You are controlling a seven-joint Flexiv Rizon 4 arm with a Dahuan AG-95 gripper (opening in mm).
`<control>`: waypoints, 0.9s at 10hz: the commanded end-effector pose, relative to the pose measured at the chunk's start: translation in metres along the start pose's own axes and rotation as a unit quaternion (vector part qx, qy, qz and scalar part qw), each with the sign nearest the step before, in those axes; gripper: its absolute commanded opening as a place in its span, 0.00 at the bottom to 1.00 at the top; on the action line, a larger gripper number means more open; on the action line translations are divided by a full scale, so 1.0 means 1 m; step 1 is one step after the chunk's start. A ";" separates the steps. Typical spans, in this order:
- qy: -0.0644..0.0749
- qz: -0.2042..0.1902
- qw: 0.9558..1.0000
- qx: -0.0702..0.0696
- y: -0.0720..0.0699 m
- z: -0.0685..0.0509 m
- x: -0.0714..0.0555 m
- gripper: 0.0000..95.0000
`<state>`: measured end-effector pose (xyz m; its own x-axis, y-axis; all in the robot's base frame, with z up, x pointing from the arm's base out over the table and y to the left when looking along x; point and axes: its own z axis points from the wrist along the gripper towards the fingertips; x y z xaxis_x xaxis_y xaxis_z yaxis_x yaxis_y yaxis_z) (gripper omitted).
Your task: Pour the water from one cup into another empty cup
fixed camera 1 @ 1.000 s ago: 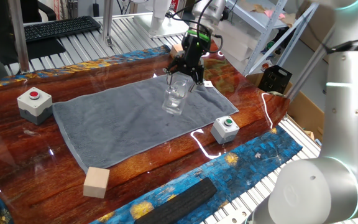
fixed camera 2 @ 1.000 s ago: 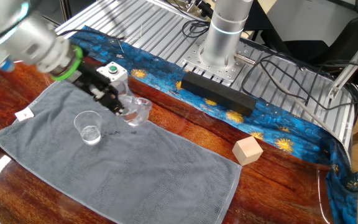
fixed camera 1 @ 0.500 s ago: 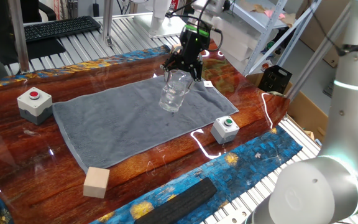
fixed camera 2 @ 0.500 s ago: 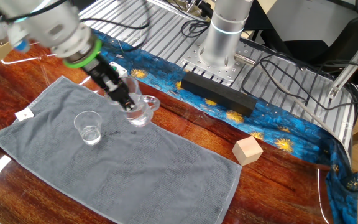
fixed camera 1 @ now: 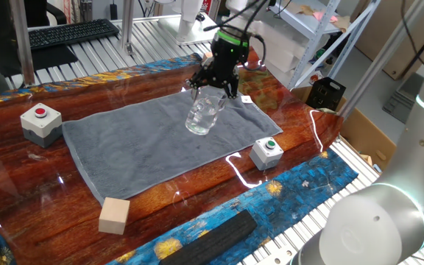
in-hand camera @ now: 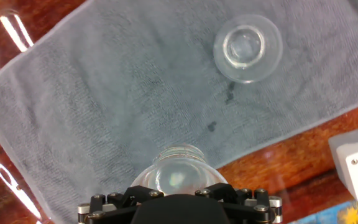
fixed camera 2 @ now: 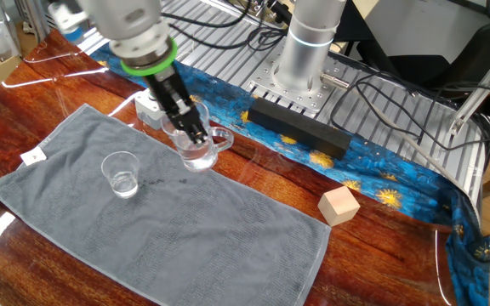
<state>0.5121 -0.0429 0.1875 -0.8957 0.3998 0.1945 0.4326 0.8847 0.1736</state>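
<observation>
My gripper point(fixed camera 2: 187, 126) is shut on the rim of the one cup point(fixed camera 2: 197, 150), a wide clear glass mug with a side handle. The mug hangs nearly upright well above the grey towel point(fixed camera 2: 185, 229), near its far edge. One fixed view shows the same mug point(fixed camera 1: 202, 113) under the gripper point(fixed camera 1: 213, 86). From the hand view the mug point(in-hand camera: 180, 171) fills the space between the jaws. The other cup point(fixed camera 2: 122, 173), a small handleless glass, stands upright on the towel to the mug's left, apart from it; it point(in-hand camera: 247, 48) shows from above. Water can be made out in the small glass and in the bottom of the mug.
Beyond the mug stands a white box with a green button point(fixed camera 2: 152, 103), and one with a red button point(fixed camera 1: 41, 121) lies at the towel's other end. A wooden block point(fixed camera 2: 339, 206), a black bar point(fixed camera 2: 300, 126) and a paper tag point(fixed camera 2: 32, 155) lie around. Dark wet spots point(in-hand camera: 229, 96) mark the towel.
The gripper has swung the mug from tilted toward the small glass back to nearly upright and carried it away from that glass. The small glass has not moved.
</observation>
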 end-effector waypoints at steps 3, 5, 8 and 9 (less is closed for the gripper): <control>-0.046 -0.037 0.998 0.024 -0.001 0.006 0.013 0.00; -0.056 -0.047 0.997 0.031 -0.003 0.011 0.017 0.00; -0.064 -0.059 0.995 0.040 -0.004 0.016 0.020 0.00; -0.069 -0.062 0.995 0.040 -0.005 0.018 0.022 0.00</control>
<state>0.4862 -0.0328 0.1732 -0.9498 0.3100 0.0417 0.3128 0.9435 0.1098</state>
